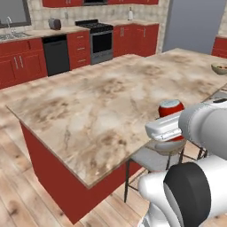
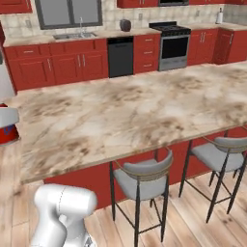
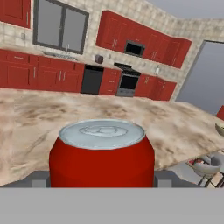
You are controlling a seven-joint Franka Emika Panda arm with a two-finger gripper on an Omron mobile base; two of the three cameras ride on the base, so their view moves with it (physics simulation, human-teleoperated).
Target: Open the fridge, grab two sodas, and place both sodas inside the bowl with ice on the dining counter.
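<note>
Far left along the wall sat the sink [image 1: 11,35], then a black dishwasher [image 1: 56,54] and the stove [image 1: 98,40] among red cabinets [image 1: 17,64]. The dining counter [image 1: 102,102] filled the middle, bare marbled slab. At its near edge the gripper [image 3: 101,181] was clamped on a red soda [image 3: 102,153], jaws spread wide round the can, held upright over a grey stool [image 1: 155,157]. Far right, the bowl [image 1: 220,68] sat on the counter, well apart from the can. The fridge [image 1: 193,24] stood behind, doors closed.
</note>
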